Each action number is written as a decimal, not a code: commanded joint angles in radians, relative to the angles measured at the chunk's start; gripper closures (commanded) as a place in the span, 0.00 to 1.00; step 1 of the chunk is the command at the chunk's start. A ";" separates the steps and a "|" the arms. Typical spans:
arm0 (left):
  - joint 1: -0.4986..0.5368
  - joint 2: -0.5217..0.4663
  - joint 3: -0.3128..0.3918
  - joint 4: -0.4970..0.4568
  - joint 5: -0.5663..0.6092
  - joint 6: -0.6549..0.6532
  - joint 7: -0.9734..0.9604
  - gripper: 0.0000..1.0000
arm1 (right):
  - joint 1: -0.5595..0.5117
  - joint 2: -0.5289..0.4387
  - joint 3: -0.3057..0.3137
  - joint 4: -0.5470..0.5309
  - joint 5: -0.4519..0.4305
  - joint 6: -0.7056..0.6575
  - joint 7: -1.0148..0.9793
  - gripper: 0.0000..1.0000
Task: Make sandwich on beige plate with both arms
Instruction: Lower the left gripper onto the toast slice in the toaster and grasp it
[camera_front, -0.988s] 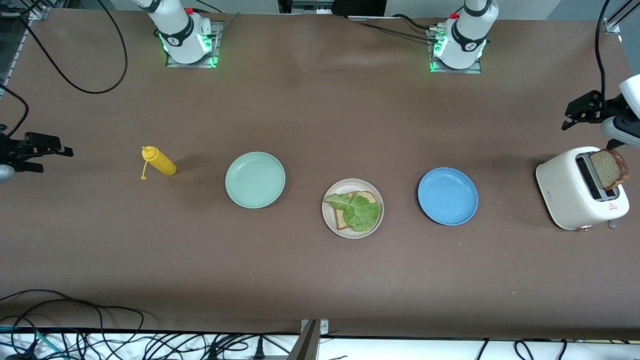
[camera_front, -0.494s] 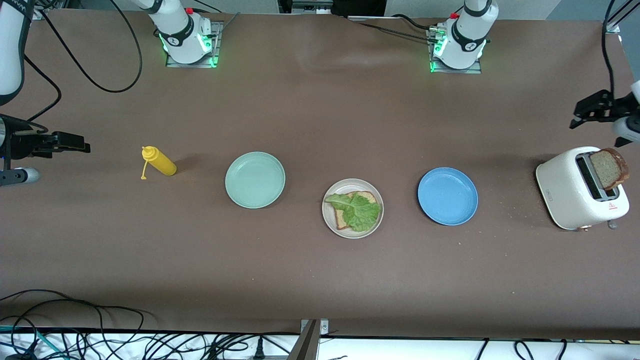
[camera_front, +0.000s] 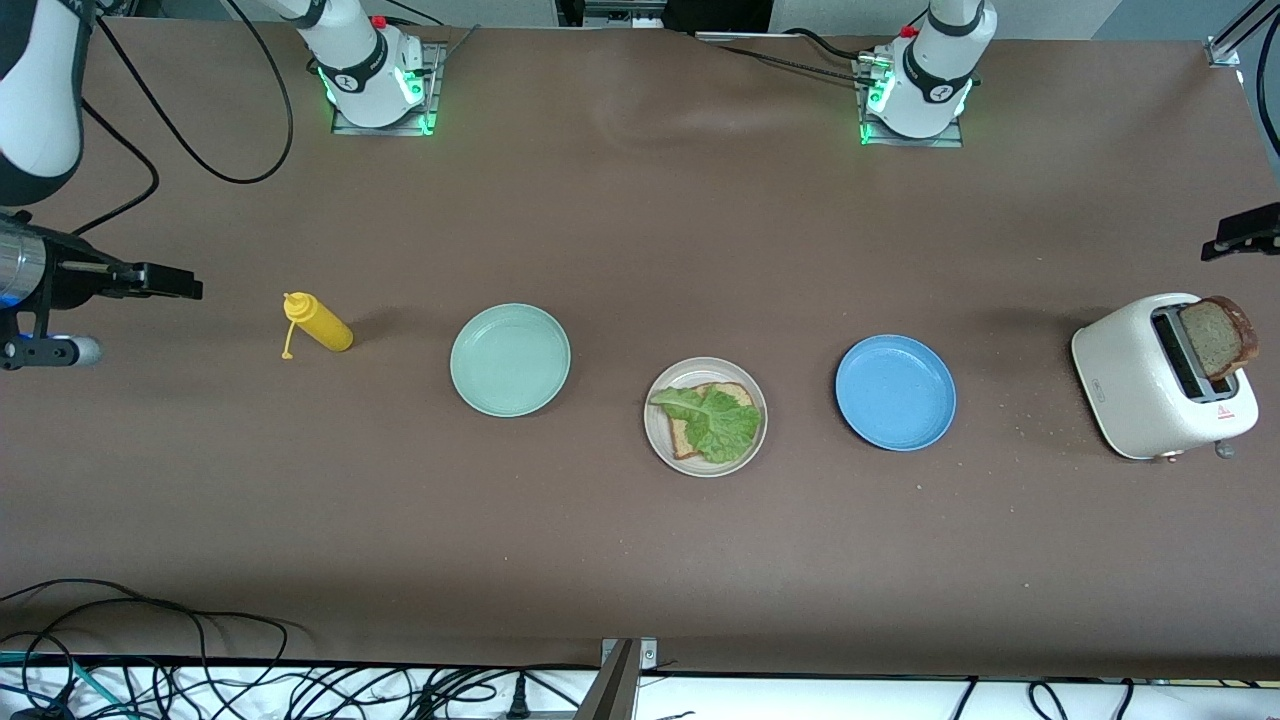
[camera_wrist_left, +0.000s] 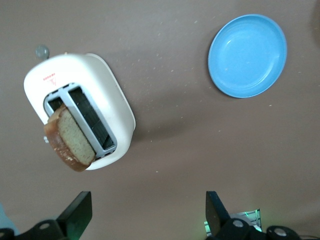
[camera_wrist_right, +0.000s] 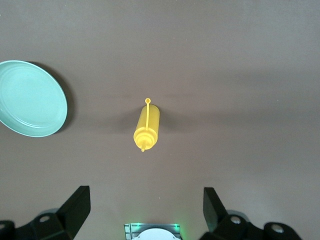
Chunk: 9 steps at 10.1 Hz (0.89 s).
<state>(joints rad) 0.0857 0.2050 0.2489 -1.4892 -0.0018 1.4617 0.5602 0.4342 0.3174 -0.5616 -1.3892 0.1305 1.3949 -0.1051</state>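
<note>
Shift in both grippers over the last second: right gripper (camera_front: 170, 283) advanced toward yellow squeeze bottle (camera_front: 318, 325), now over bare table (camera_front: 640, 250) just short of it, fingers spread wide, nothing held; left gripper (camera_front: 1240, 232) pulled outward past toaster (camera_front: 1130, 395), almost out of front view, over table edge at left arm's end, likewise wide and empty per wrist view. Beige plate (camera_front: 655, 440) well apart from both, roughly midway between them, carrying first bread slice (camera_front: 685, 440) under lettuce leaf (camera_front: 715, 420). Second bread slice (camera_front: 1215, 335) tilted in toaster slot, near left gripper, untouched. Probably sauce next, top slice later; sandwich roughly half built.
</note>
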 joint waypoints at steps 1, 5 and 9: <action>0.066 0.060 -0.003 0.038 -0.012 -0.020 0.018 0.00 | 0.035 -0.063 0.003 -0.040 -0.048 -0.020 0.045 0.00; 0.198 0.159 0.000 0.061 -0.009 0.066 0.006 0.00 | 0.060 -0.075 0.002 -0.054 -0.049 -0.014 0.079 0.00; 0.266 0.197 -0.002 0.031 -0.020 0.201 -0.116 0.00 | 0.141 -0.103 -0.038 -0.086 -0.061 0.002 0.084 0.00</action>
<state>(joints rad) 0.3480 0.3830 0.2537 -1.4676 -0.0028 1.6320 0.5265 0.5311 0.2733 -0.5784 -1.4174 0.0980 1.3816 -0.0406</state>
